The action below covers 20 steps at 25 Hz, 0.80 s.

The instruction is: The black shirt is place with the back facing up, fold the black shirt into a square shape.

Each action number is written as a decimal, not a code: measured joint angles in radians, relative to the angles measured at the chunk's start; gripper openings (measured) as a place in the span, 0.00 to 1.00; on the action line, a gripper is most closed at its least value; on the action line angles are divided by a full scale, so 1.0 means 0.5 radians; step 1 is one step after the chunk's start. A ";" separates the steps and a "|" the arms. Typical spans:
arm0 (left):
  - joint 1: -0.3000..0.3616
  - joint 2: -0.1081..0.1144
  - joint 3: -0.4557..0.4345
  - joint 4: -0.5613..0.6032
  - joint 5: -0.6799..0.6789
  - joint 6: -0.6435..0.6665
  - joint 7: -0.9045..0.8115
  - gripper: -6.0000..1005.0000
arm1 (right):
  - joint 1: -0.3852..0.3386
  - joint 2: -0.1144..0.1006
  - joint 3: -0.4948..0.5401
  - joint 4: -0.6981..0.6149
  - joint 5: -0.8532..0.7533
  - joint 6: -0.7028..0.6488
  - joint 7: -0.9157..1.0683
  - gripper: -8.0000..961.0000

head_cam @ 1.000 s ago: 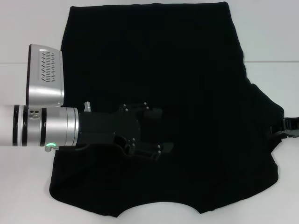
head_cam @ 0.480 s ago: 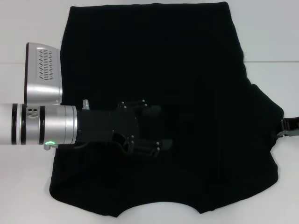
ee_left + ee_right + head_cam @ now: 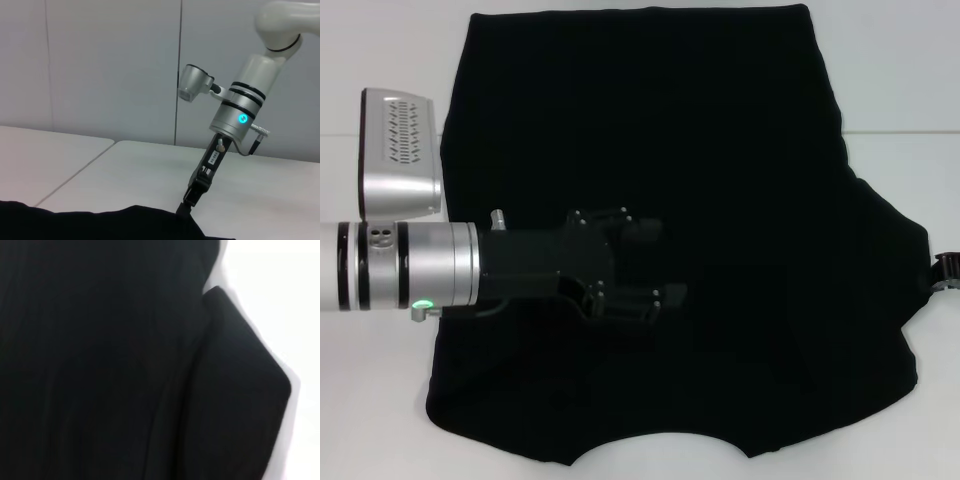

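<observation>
The main risk is the cloth bunching instead of folding cleanly. The left end effector (image 3: 655, 262) hangs over the middle of the black shirt (image 3: 720, 150), its fingers spread wide with nothing between them. If it drops or sweeps sideways from there, the fingertips could snag the soft fabric and drag a ridge across a panel that now lies flat. A pinch in the middle would also lift more than one layer, since the left side looks already turned inward, and that would pull the fold apart.

The second risk sits at the right. The right sleeve still sticks out toward the right edge of the bench (image 3: 900, 60), and the right end effector (image 3: 192, 196) is at that edge, just beside or touching the cloth; its fingers are closed. If it grips only the sleeve hem, the sleeve may flop over loose and leave a slanted edge, so the result would not be square. Pulling too far across could also shift the whole garment on the smooth bench.

The shirt is plain matte black, soft, and much larger than either end effector. It lies spread over most of the white bench, with a straight hem at the far side and the curved neckline at the near edge. The left edge runs fairly straight; the right side bulges out at the sleeve. The right wrist view shows one cloth flap lying over another with faint creases.
</observation>
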 joint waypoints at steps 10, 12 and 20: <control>0.010 -0.007 -0.017 -0.011 0.000 -0.005 -0.079 0.86 | -0.087 0.014 0.114 -0.130 0.003 -0.011 -0.067 0.01; 0.011 -0.009 -0.023 -0.012 0.000 -0.001 -0.087 0.86 | -0.101 0.017 0.171 -0.133 0.004 -0.007 -0.104 0.01; 0.026 -0.018 -0.026 -0.010 0.000 0.006 -0.090 0.86 | -0.145 0.034 0.457 -0.159 0.005 0.001 -0.258 0.01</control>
